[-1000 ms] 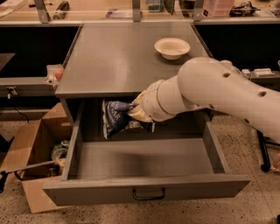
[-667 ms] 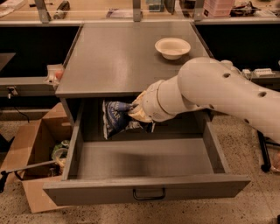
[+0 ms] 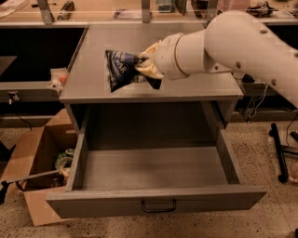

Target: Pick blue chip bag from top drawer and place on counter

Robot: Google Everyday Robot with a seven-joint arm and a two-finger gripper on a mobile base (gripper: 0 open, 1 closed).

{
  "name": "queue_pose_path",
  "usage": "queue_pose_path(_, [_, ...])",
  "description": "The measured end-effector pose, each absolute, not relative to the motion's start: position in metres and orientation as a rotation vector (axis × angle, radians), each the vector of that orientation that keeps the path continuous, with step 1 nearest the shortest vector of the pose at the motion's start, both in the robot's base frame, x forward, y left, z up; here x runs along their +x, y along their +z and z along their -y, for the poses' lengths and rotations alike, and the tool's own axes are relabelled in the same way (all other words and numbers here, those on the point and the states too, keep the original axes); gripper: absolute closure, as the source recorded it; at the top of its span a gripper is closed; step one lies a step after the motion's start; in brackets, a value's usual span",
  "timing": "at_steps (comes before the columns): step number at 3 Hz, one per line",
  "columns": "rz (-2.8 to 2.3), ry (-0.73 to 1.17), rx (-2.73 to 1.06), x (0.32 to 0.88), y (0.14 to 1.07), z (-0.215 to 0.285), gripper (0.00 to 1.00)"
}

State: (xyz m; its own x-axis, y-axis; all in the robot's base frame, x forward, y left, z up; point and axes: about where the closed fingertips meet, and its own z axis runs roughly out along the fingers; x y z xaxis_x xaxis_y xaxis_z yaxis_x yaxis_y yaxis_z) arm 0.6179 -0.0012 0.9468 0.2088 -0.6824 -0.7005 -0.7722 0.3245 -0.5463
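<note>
The blue chip bag (image 3: 119,69) is dark blue with white markings. It hangs in my gripper (image 3: 145,68), which is shut on its right end. The gripper holds the bag over the front left part of the grey counter (image 3: 98,51), above the drawer. The top drawer (image 3: 153,169) stands pulled fully open below, its inside bare, with a small dark wire handle (image 3: 159,206) at the centre of its front panel. My white arm (image 3: 233,42) reaches in from the right and hides the counter's right side.
A brown cardboard box (image 3: 37,162) with odds and ends stands on the floor left of the drawer. A tan wooden bench (image 3: 93,14) with metal posts runs behind the cabinet. Dark cables and a stand (image 3: 279,153) are on the floor at right.
My gripper has lifted the chip bag out of the drawer and up over the counter. The drawer is now empty. The white bowl is now hidden behind my arm.
</note>
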Motion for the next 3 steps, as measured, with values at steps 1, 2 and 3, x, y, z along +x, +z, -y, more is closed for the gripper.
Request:
queue_pose_path(1, [-1.475,0.129,-1.326,0.678,0.958,-0.003,1.00])
queue_pose_path(2, [-1.531,0.183,-1.258,0.735,0.932,-0.007,1.00])
queue_pose_path(3, [-1.630,0.234,-1.204,0.777,0.895,-0.010,0.83])
